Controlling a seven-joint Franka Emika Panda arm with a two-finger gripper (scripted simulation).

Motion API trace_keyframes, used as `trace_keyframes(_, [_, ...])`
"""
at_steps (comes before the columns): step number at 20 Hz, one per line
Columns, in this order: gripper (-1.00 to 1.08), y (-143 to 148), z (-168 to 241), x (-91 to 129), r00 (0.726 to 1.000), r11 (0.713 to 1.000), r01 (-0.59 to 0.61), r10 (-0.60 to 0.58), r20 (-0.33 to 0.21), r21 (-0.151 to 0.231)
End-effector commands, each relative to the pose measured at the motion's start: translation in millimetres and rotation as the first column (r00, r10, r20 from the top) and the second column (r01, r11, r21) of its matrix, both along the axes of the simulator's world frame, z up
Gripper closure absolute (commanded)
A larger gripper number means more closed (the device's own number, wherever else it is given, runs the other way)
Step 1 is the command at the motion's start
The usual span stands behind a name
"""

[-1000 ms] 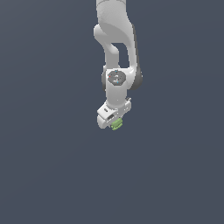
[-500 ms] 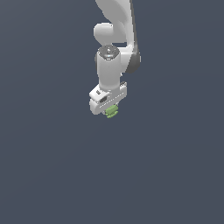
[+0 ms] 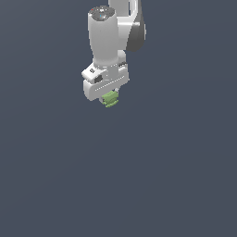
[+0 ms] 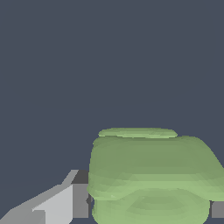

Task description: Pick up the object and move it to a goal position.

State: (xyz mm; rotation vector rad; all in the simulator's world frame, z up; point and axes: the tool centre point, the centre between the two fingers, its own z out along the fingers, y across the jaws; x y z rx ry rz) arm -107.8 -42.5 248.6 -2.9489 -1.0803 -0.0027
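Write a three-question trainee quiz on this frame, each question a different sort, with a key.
1. True or false: the green block lies on a table, apart from the gripper.
2. Multiple choice: in the exterior view, the block sits (A) below the gripper body, between the fingers; (B) on top of the arm; (C) far off at the view's right.
3. Fill in: in the wrist view, the block is coloured light ____.

Key: 1 false, the gripper holds it up and no table shows; 2 A; 3 green.
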Motion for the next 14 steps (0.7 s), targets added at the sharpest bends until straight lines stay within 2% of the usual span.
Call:
trace_keyframes(1, [1.08, -7.2, 20.9, -7.4, 1.0, 1.0, 0.0, 0.0, -0.001, 0.001])
trace_keyframes(8, [1.08, -23.2, 64.8, -20.6, 1.0, 1.0, 0.0, 0.0, -0.001, 0.0])
trace_keyframes(14, [1.08, -30.3, 83.1, -25.2, 1.0, 1.0, 0.0, 0.0, -0.001, 0.0])
